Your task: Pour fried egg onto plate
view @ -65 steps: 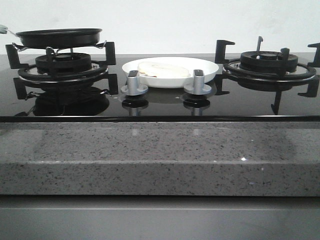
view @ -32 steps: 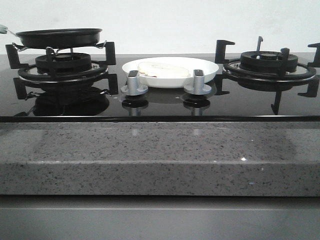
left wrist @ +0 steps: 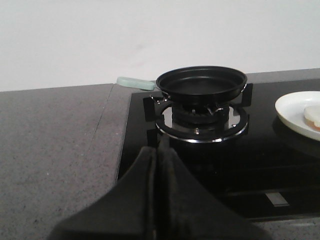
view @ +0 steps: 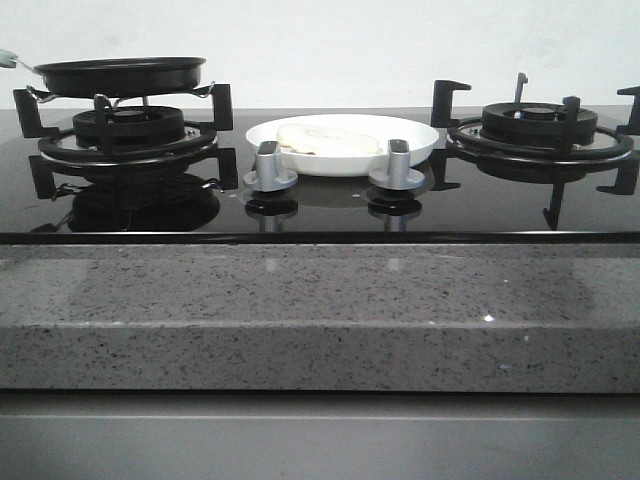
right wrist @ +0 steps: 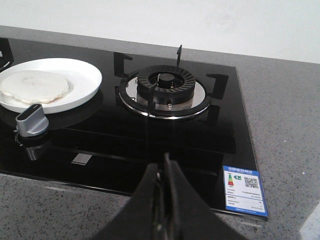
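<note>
The off-white fried egg (view: 328, 139) (right wrist: 34, 86) lies flat in the white plate (view: 415, 143) (right wrist: 86, 75) at the middle of the black hob; a slice of both shows in the left wrist view, plate (left wrist: 290, 107) and egg (left wrist: 313, 116). The black frying pan (view: 120, 75) (left wrist: 202, 83) sits empty on the left burner, its pale green handle (left wrist: 135, 82) pointing away. My left gripper (left wrist: 158, 150) is shut and empty, held back from the pan over the hob's near edge. My right gripper (right wrist: 164, 162) is shut and empty, near the front of the right burner (right wrist: 166, 90).
Two silver knobs (view: 268, 166) (view: 396, 166) stand in front of the plate. The right burner (view: 537, 125) with black pan supports carries nothing. A grey speckled counter (view: 320, 310) surrounds the hob. A blue energy label (right wrist: 243, 190) sticks on the glass's corner.
</note>
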